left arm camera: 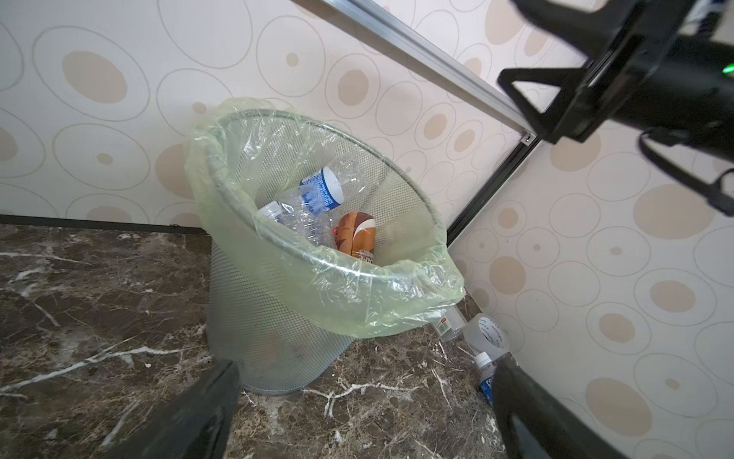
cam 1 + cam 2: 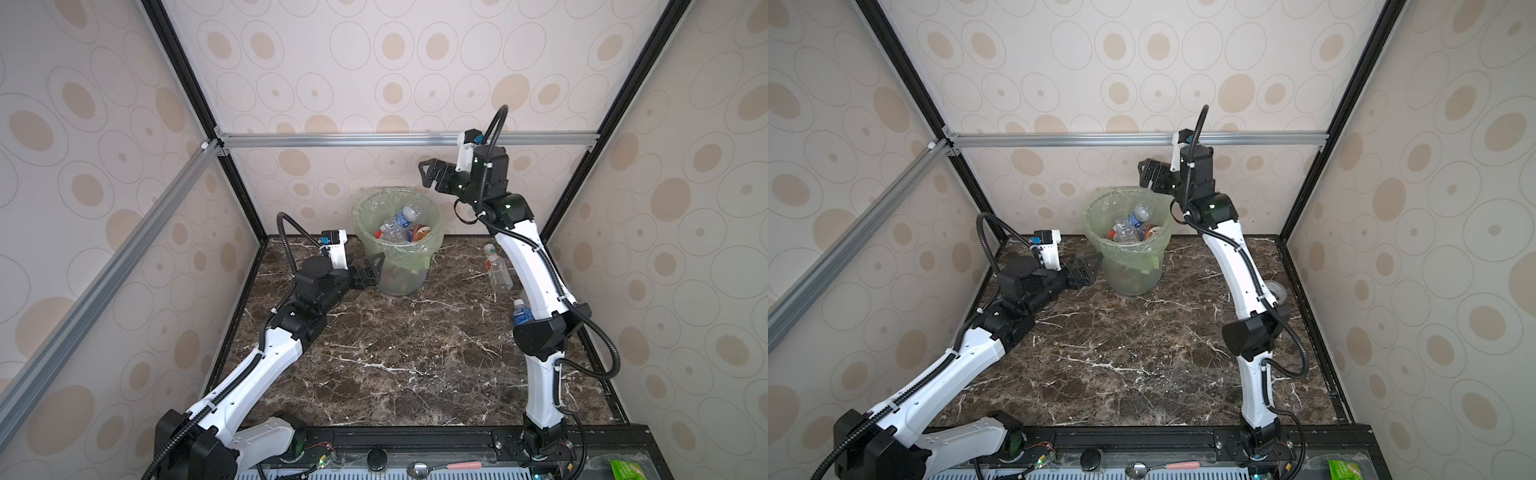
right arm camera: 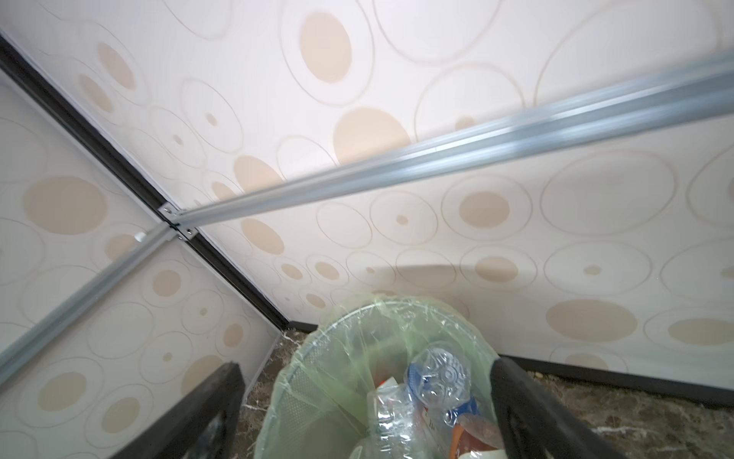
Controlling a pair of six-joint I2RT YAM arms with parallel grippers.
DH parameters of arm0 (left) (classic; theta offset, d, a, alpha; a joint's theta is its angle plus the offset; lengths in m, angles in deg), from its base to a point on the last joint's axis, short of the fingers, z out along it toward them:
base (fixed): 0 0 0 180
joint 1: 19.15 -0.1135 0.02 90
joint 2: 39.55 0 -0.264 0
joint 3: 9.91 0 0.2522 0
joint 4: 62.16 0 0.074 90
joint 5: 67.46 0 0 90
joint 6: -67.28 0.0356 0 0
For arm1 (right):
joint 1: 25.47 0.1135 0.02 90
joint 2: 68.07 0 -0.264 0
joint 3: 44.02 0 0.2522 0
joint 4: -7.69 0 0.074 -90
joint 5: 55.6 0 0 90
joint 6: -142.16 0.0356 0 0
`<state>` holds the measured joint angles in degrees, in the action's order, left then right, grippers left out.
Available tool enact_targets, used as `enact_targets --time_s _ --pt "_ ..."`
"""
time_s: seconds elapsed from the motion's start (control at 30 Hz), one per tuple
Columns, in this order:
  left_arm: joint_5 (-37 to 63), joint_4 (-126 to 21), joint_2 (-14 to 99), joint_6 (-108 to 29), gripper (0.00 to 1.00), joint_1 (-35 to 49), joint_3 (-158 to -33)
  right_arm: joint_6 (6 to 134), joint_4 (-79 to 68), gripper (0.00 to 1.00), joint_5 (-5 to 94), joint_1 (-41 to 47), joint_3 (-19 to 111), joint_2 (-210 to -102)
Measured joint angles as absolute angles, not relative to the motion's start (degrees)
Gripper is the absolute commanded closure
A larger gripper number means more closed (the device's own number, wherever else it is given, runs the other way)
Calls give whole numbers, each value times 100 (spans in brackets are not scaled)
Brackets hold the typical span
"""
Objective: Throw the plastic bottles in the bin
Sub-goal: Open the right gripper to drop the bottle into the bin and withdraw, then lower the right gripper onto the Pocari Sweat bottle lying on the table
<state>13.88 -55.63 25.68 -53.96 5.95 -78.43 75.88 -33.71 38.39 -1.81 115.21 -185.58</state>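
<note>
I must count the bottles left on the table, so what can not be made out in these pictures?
- Blue-labelled bottle, in a top view: the right arm covers part of it.
- Clear bottle, left wrist view: the bag of the bin hides one end.
- Bottles low in the bin, in both top views: blurred behind bag and mesh; number unclear.
- Roll of tape, in a top view: the right arm hides half.
</note>
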Motion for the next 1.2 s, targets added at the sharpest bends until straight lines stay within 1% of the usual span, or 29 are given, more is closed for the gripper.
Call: enact_targets --time_s 0.17,0.27,0.4,0.53,0.73,0.83,1.0,1.2 --pt "1353 -5567 2531 -5440 1 595 -7834 7333 -3284 0 3664 -181 10957 -17865" --pt "1285 -5628 2513 -5464 1 610 -7821 7175 -3323 0 3531 -231 10249 -17437" --pt "1280 -5746 2513 -5464 1 805 -7780 7064 -3395 0 3315 -511 8557 -16595" --pt "1289 -5947 2610 -5466 1 1235 -7755 7070 -3502 0 3037 -1072 6656 -15634" --pt "1311 -6474 3289 -5462 1 2195 -7755 7116 -3819 0 2705 -1901 4313 -14115" --pt "1211 -6675 3685 -5486 1 2474 -7755 7193 -3957 0 2703 -2224 3539 -13612" --pt "1016 -6935 4113 -5597 1 2647 -7755 7258 -4097 0 2733 -2581 2595 -13393" --pt "867 -7073 4258 -5663 1 2783 -7758 7333 -3981 0 3041 -3013 1979 -13782"
